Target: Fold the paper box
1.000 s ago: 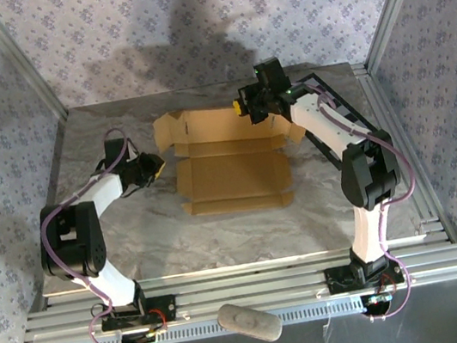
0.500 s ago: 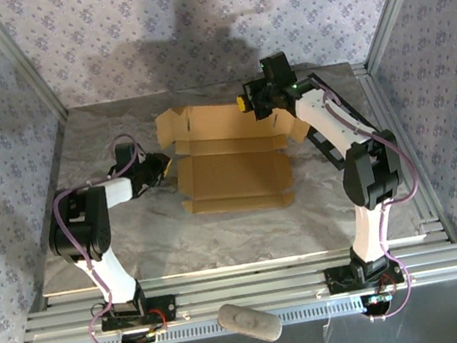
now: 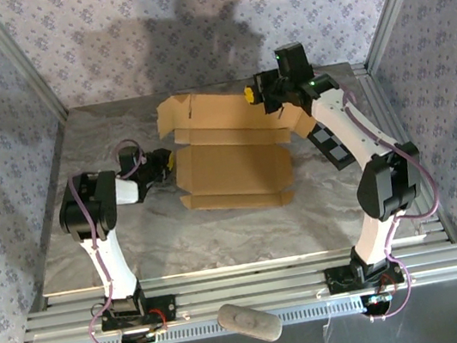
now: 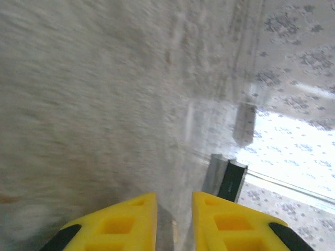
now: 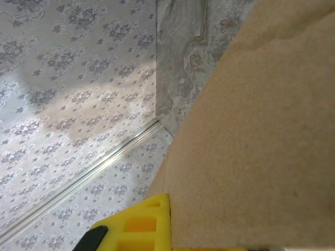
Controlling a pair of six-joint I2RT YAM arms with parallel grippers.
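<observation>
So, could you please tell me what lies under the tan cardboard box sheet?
The tan cardboard box rests on the grey marbled table. Its far panel is raised in the right gripper. Anything beneath the flat part is covered.

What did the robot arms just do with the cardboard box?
The right claw, still shut on the paper box, pulled its far flap up and back. The left claw crept closer to the box's left edge. The box's near part stayed flat on the table.
</observation>
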